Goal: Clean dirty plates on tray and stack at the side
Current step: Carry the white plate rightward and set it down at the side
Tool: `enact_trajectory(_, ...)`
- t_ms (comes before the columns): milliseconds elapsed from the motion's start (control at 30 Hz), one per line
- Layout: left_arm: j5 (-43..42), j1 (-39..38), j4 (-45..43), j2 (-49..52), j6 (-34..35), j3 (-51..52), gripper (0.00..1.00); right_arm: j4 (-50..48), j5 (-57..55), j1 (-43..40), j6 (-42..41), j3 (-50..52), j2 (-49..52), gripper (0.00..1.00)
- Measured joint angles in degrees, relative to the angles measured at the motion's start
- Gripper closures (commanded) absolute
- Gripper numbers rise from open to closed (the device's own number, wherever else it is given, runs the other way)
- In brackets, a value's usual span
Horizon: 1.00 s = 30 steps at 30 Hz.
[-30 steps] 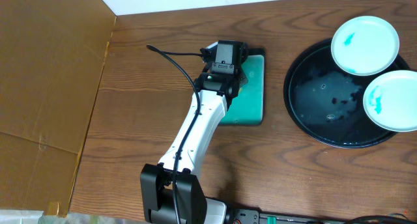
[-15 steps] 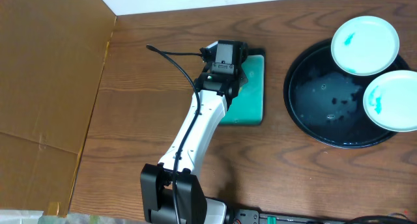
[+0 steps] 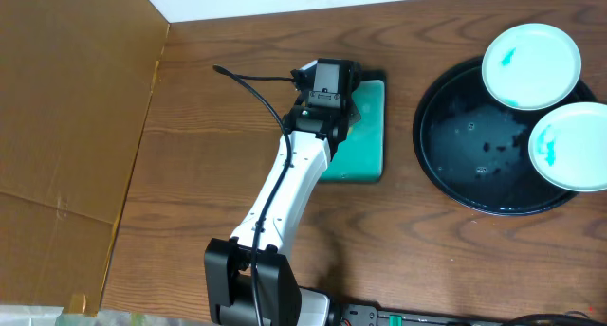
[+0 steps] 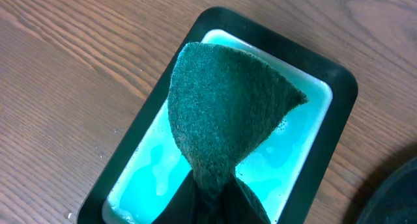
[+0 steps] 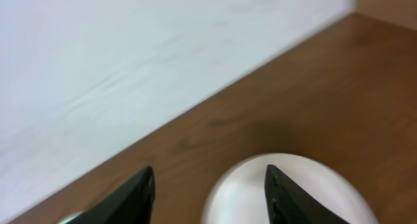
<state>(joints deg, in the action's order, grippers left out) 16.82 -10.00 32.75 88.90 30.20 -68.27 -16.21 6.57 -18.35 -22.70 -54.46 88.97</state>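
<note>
The left gripper (image 4: 212, 201) is closed on the narrow end of a green scouring pad (image 4: 221, 107), which fans out above the teal dish (image 4: 339, 87) at the centre of the overhead view. A pool of bright teal liquid is seen in the dish under the pad. The tray (image 3: 474, 146) lies at the right of the overhead frame. Two smeared plates are on it: the upper plate (image 3: 531, 65) overlaps the tray's rim at the top right, and the lower plate (image 3: 574, 146) is cut by the right edge.

The right gripper (image 5: 212, 198) is shown with its fingers spread wide and nothing between them. It sits above a white round shape (image 5: 287, 191) at the bottom of its view, likely a plate, though which one cannot be told.

Several risks are judged from here. The pad is pinched only at one end, so it could be pulled loose once it is dragged across a plate. If it is soaked, liquid could be dripped over the table (image 3: 190, 174) on the way to the tray. The upper plate, perched on the rim, could be tipped or slid off by downward pressure. On the glossy tray, either plate could be pushed around unless it is steadied by the right gripper.
</note>
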Motion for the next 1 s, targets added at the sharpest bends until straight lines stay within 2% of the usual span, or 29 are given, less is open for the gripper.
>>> enact_trajectory(33,0.0,0.0,0.0,0.0,0.0,0.0,0.93,2.1,0.0,2.3,1.7,-0.6,0.1,0.36)
enact_trajectory(133,0.0,0.0,0.0,0.0,0.0,0.0,0.93,10.6,-0.7,8.3,6.6,-3.1,1.9,0.28)
enact_trajectory(333,-0.4,0.0,0.0,0.0,0.0,0.0,0.93,39.1,-3.0,16.2,17.9,-22.2,12.2,0.31)
enact_trajectory(467,-1.7,0.0,-0.1,0.0,0.0,0.0,0.93,48.9,-3.6,16.9,22.7,-35.6,18.3,0.28)
enact_trajectory(533,-2.1,0.0,0.0,0.0,0.0,0.0,0.93,49.2,-3.5,17.0,24.3,-39.6,20.9,0.21)
enact_trajectory(600,-2.3,0.0,0.0,0.0,0.0,0.0,0.93,48.2,-2.7,17.1,25.4,-41.4,23.5,0.20)
enact_trajectory(767,-3.0,0.0,0.0,0.0,0.0,0.0,0.93,46.9,0.5,17.1,26.9,-41.7,31.1,0.30)
enact_trajectory(1000,-3.0,0.0,0.0,0.0,0.0,0.0,0.93,43.6,2.7,17.1,27.3,-41.4,38.2,0.30)
